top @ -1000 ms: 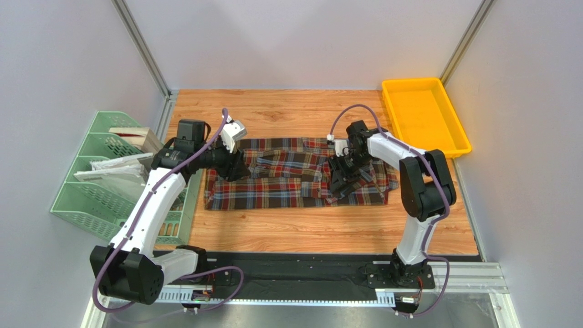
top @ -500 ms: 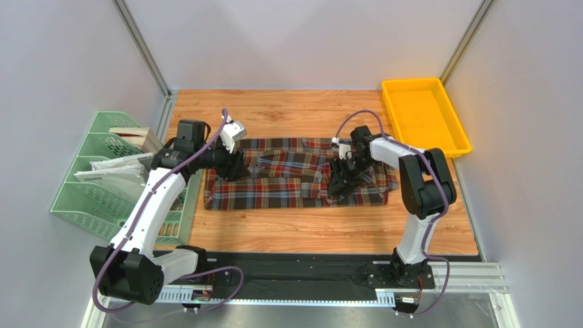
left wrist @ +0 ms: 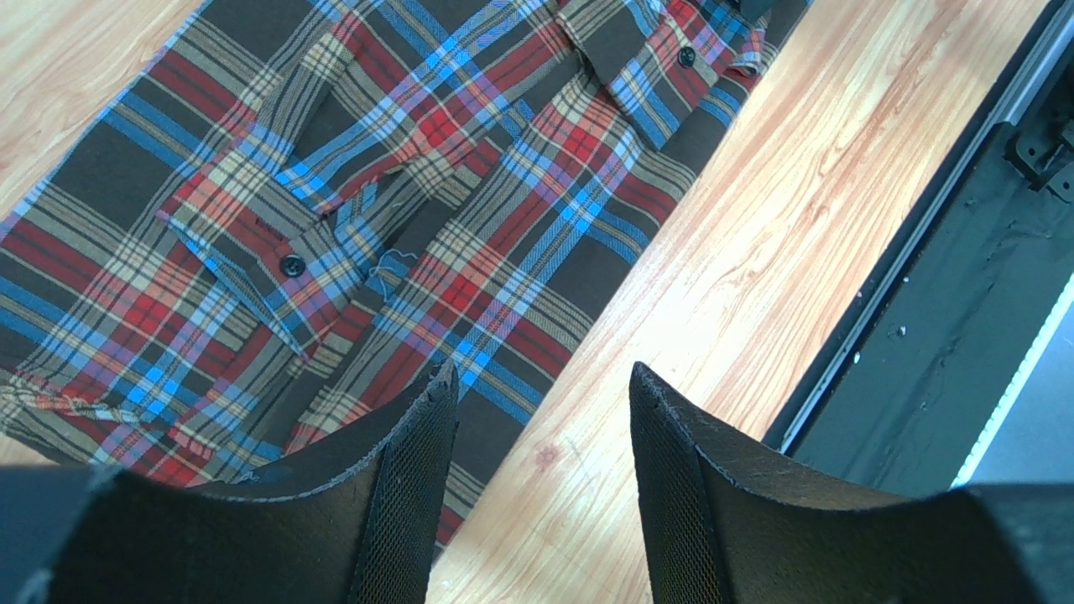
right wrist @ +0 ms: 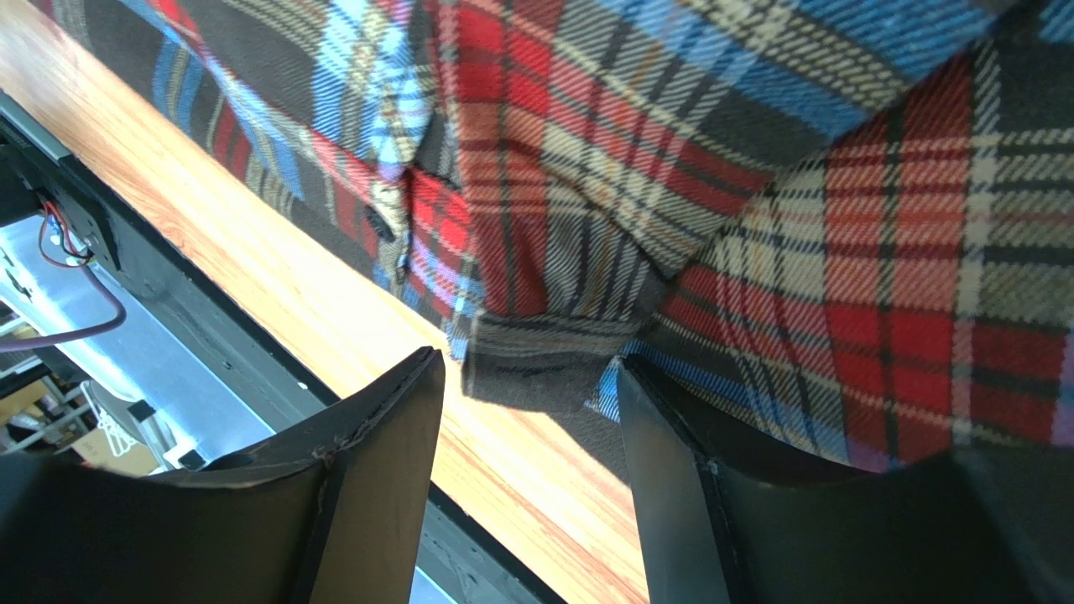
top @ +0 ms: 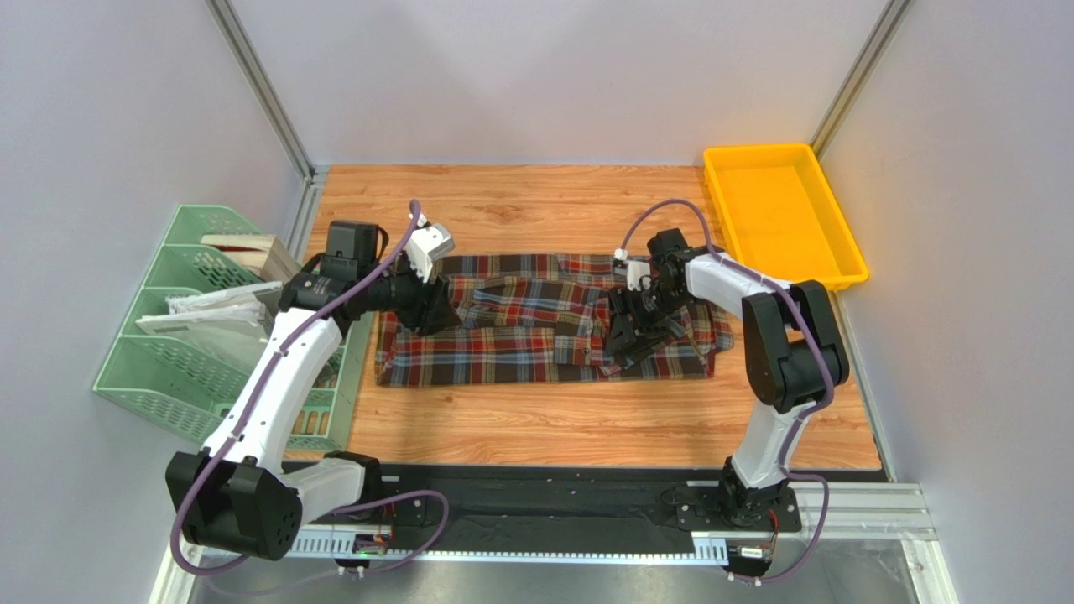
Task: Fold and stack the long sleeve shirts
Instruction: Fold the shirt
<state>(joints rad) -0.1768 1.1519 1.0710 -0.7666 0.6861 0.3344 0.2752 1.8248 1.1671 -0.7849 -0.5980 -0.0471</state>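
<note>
Logged plaid shirt [top: 530, 321] flat on worktop [top: 567, 428], left of yellow tray [top: 782, 208]. Found left fingers [left wrist: 410, 491] spread over shirt end farthest from tray; right fingers [right wrist: 378, 466] spread too, above folded edge nearer tray.

I see the wooden table [top: 542, 428] carrying the plaid shirt [top: 530, 334] spread flat mid-frame, with a yellow tray [top: 782, 214] at its upper-right corner.

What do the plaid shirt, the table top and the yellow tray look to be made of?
Shirt: soft woven cloth, likely flannel; visible weave, slightly fuzzy, creases.
Table top: wood or wood-look laminate; grain lines, knots, mild sheen.
Tray: probably moulded plastic; even yellow, smooth, rounded rim.
</note>
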